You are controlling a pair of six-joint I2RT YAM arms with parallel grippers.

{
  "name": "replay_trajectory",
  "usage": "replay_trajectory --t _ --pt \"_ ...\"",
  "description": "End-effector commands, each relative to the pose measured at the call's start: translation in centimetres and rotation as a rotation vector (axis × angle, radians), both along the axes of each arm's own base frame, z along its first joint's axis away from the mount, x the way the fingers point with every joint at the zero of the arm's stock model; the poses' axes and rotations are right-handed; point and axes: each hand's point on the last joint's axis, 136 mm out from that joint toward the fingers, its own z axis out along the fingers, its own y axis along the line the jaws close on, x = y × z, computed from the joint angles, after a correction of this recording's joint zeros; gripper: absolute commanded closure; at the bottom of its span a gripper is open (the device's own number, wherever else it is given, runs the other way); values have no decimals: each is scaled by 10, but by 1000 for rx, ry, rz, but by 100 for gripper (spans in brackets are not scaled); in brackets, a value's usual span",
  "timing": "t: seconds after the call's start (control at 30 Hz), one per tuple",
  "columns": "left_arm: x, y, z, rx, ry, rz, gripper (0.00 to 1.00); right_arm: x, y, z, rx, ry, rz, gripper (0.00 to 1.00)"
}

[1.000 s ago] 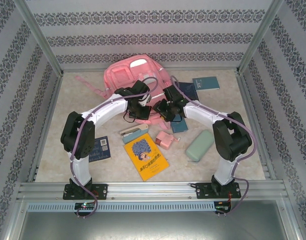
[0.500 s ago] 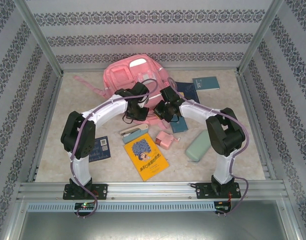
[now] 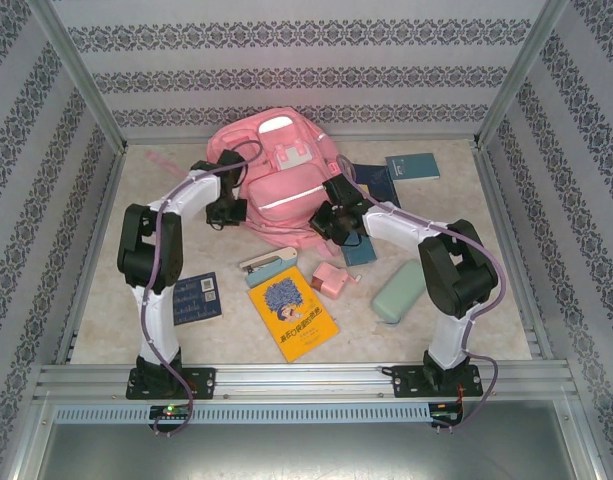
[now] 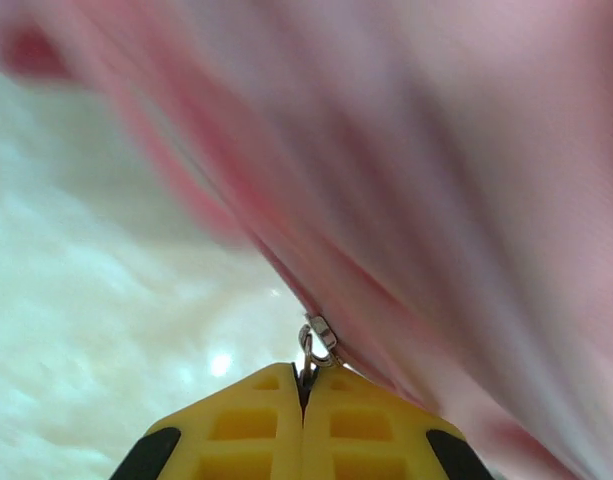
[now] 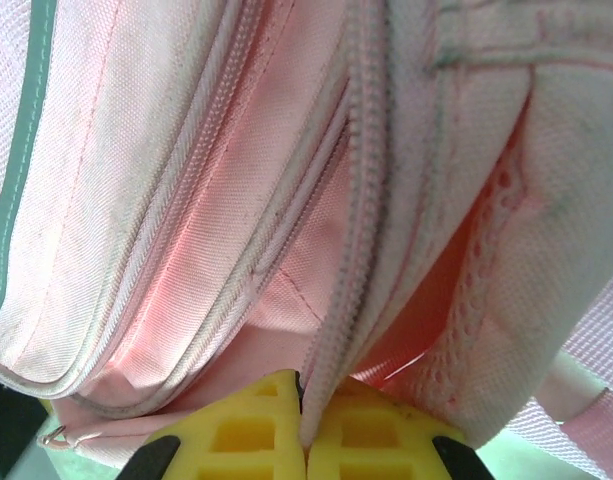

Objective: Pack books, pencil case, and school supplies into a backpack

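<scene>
Two robot arms work at the large pink fabric backpack (image 3: 276, 175), which lies front-up toward the back of the beige counter (image 3: 226, 340). This looks like the opening step of the packing job: getting a zip undone before anything goes in. The left fingers (image 4: 251, 425), yellow and pressed fully together, pinch a small metal zipper pull (image 4: 319, 338) at the bag's left side. The right fingers (image 5: 241, 435), likewise closed tight, nip the lower end of a pink zipper seam (image 5: 358, 200) at the bag's lower right, apparently to brace it. None of the load appears packed. The yellow book with a blue round picture (image 3: 291, 312), a dark navy book (image 3: 198, 297), a pink boxy item (image 3: 333, 280) and a mint-green oblong pencil case (image 3: 399, 290) lie on the counter in front of the bag. The next move likely calls for the left arm to draw the pull along its track while the right holds the fabric taut, steadily enough that the small pull does not slip free.
</scene>
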Motion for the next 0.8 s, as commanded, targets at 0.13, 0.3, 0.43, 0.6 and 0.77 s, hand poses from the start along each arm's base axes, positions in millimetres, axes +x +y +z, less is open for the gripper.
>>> replay_trajectory --t 0.13,0.3,0.43,0.6,0.77 --pt "46 67 8 202 -92 113 100 16 -43 19 -126 -72 -46 100" --pt "88 74 20 212 -244 146 100 13 -50 20 -129 -66 -50 100" --pt "114 66 26 120 -327 162 100 7 -48 17 -115 -60 -49 100" --pt "110 65 25 102 -305 193 100 12 -46 22 -106 -73 -29 100" --pt "71 91 34 167 -294 301 100 25 -36 24 -109 -78 38 100"
